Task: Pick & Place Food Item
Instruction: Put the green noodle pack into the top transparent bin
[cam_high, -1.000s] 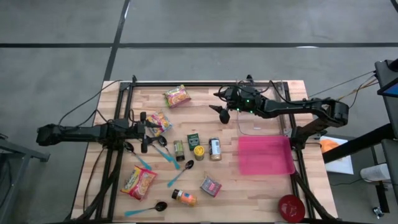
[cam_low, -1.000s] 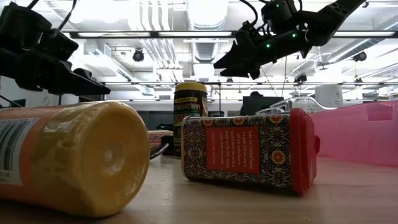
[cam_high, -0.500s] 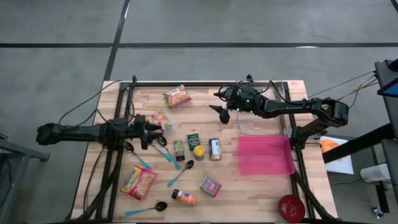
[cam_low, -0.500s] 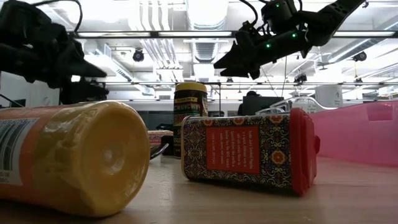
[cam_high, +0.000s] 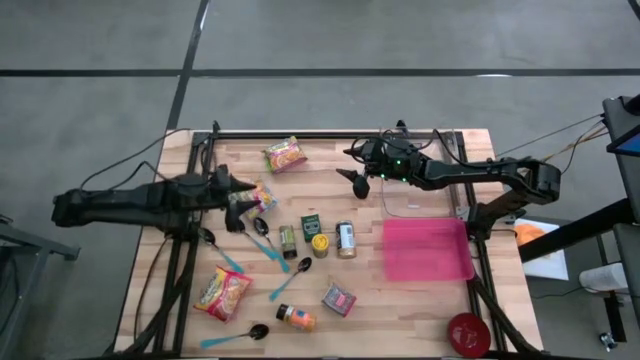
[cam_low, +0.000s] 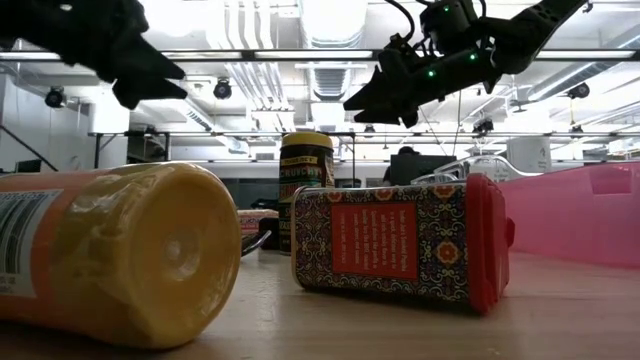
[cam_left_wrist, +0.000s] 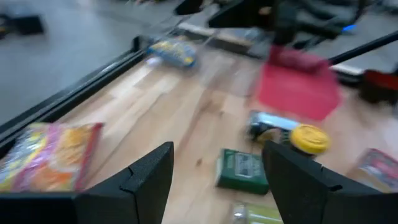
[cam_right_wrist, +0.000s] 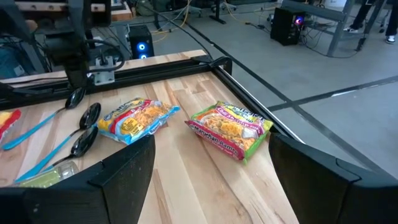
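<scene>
The nearest food item to the left claw (cam_high: 240, 203) is a noodle packet (cam_high: 259, 194) lying flat on the worktop (cam_high: 420, 300), right below the claw's tips and between them. That claw stands well open and holds nothing. To take the packet cleanly, I judge it should settle square over the packet's short width, come down until the fingers straddle both edges, then close gently; crinkly wrap slips and buckles if pinched at a corner. Two spoons (cam_high: 262, 236) lie just on the claw's near side, so the descent should stay clear of their handles. The pink tray (cam_high: 427, 250), well apart across the worktop, looks the likely drop spot. The right claw (cam_high: 358, 183) hangs open and empty above the far side, another packet (cam_high: 285, 155) near it.
</scene>
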